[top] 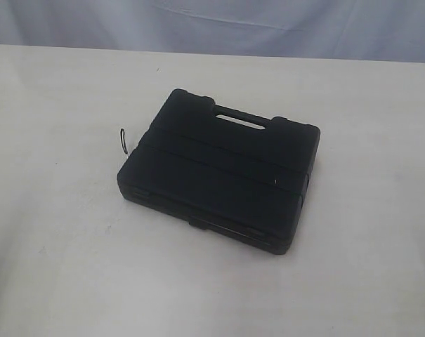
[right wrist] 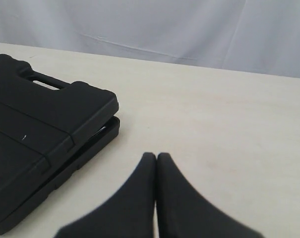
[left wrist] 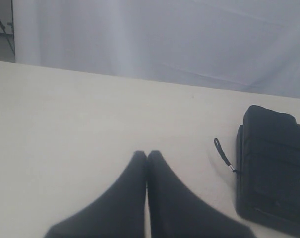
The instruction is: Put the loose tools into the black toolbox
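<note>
The black toolbox [top: 219,172] lies shut in the middle of the white table, handle toward the back. It also shows in the left wrist view [left wrist: 273,168] and the right wrist view [right wrist: 40,134]. A thin black strap [top: 123,140] pokes out from its left side, seen too as the strap [left wrist: 222,153]. The tape measure body, utility knife, pliers and tape roll are out of view. My left gripper [left wrist: 147,153] is shut and empty, well apart from the box. My right gripper [right wrist: 156,155] is shut and empty, high over the table, well off to the box's right. Only a sliver of my right gripper shows in the exterior view, at the right edge.
The white table [top: 57,246] spreads around the toolbox on all sides. A pale cloth backdrop [top: 219,21] hangs behind the table's far edge.
</note>
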